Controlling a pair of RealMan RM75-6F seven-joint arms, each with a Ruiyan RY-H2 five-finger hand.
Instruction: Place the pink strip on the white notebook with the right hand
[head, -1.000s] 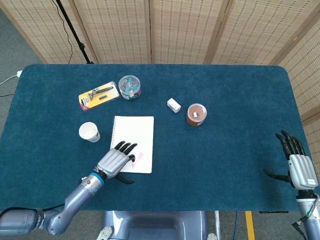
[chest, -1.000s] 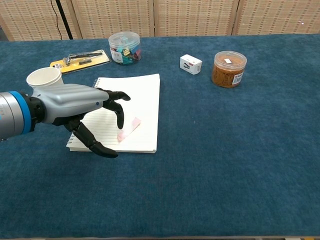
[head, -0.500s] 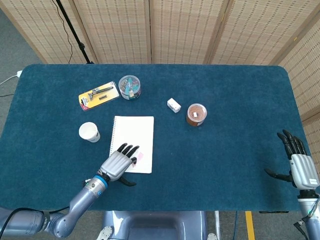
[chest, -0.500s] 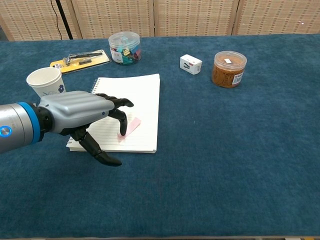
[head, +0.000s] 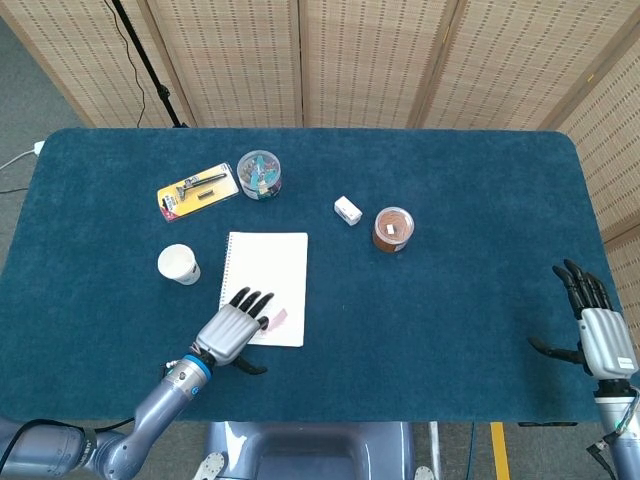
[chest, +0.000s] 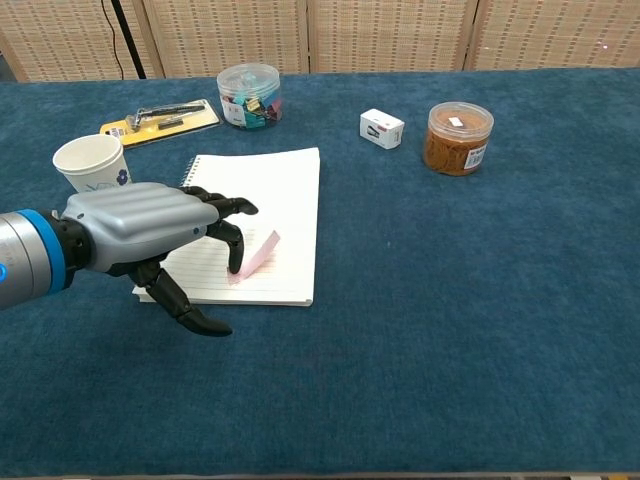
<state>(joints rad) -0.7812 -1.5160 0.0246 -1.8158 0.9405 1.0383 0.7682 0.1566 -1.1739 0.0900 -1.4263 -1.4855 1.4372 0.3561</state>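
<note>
The pink strip (head: 278, 319) (chest: 259, 250) lies bent, its far end raised, on the lower right part of the white notebook (head: 268, 268) (chest: 283, 186). My left hand (head: 232, 331) (chest: 140, 236) hovers over the notebook's near left corner, fingers bent down and apart, with a fingertip (chest: 236, 264) at the strip's near end. It holds nothing. My right hand (head: 598, 328) is far off at the table's right front edge, fingers spread and empty, and only the head view shows it.
A paper cup (head: 179, 264) (chest: 92, 163) stands left of the notebook. Behind it are a razor pack (head: 198, 190) (chest: 160, 120) and a clip jar (head: 260, 174) (chest: 249, 95). A small white box (head: 347, 210) (chest: 382, 128) and a brown jar (head: 393, 229) (chest: 458, 138) sit mid-table.
My left hand has barely moved and is still over the notebook's near left corner. The pink strip stays on the page. The right hand has barely moved.
</note>
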